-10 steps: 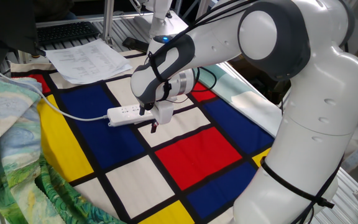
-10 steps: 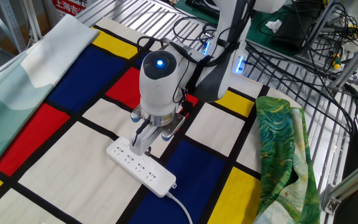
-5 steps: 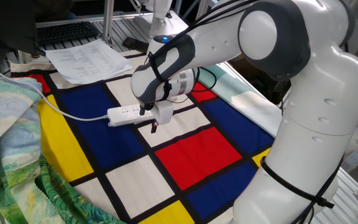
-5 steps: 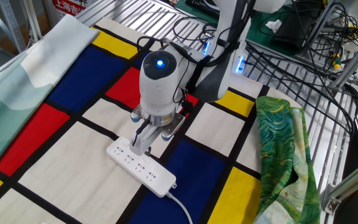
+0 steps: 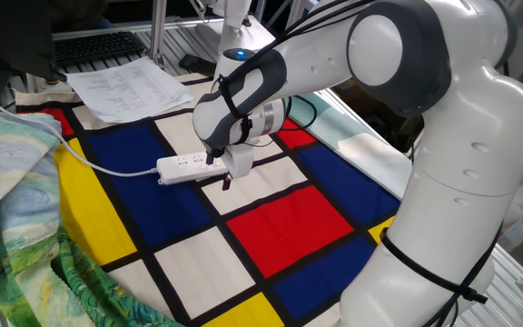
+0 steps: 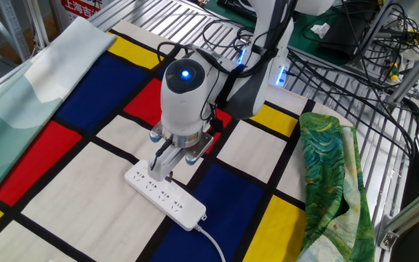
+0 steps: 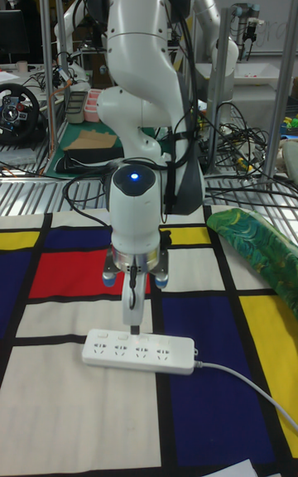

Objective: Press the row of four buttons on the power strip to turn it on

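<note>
Arm [image 5: 443, 136]: white Franka, bent over the tabletop, wrist pointing straight down; blue light lit on the wrist housing [image 6: 186, 73].

Cloth [image 5: 280, 227]: covers the tabletop; grid of red, blue, yellow and white blocks with black lines.

Green fabric [image 6: 329, 182]: patterned, bunched at the cloth's edge; in one fixed view it lies at the near left corner.

Papers [image 5: 130, 86]: printed sheets at the far edge of the cloth, well apart from the strip.

Strip [image 7: 139, 350]: long white bar lying flat on a white block of the cloth, across a black line at one end; sockets in a row along the top.

Cable [image 5: 89, 159]: white, leaves one end of the strip and runs off over blue and yellow blocks.

Jaws [image 7: 131, 324]: directly above the strip, tips at its far long edge, near the middle of its length. In the tall fixed view they read as a single narrow column touching the strip's upper edge. Whether they are apart or together: cannot tell.

Buttons [image 7: 141, 334]: small white switches in a line along the strip's far edge; partly hidden by the jaws. On or off: cannot tell.
</note>
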`<state>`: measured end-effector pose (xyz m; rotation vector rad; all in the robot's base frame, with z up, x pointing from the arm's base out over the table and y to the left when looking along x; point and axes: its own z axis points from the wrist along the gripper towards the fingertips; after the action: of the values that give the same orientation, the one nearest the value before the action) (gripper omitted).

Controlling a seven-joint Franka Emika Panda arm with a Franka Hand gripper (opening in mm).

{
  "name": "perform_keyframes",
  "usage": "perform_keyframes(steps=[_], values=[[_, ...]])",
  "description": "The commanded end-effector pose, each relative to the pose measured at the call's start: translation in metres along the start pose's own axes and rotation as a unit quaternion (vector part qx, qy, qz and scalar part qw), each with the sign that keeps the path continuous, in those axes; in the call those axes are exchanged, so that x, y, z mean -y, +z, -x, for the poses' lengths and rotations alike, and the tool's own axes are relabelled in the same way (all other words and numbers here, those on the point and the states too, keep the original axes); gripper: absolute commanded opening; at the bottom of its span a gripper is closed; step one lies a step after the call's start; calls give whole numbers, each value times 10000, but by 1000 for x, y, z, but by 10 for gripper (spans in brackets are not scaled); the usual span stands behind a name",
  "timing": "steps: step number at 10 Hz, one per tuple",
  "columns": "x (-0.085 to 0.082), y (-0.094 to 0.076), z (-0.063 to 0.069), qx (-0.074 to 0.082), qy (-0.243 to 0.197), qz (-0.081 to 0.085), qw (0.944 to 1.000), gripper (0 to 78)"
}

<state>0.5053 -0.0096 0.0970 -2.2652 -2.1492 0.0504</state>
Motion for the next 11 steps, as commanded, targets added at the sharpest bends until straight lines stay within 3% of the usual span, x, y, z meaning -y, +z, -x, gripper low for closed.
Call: perform_keyframes(steps=[1,6,8,11], values=[[-1,-1,1,-33,-25,-2,10000,774],[-2,-1,1,16,-11,-2,10000,774],[-2,-1,1,-90,6,-5,10000,774],[-2,-1,1,-181,538,-65,9984,774]])
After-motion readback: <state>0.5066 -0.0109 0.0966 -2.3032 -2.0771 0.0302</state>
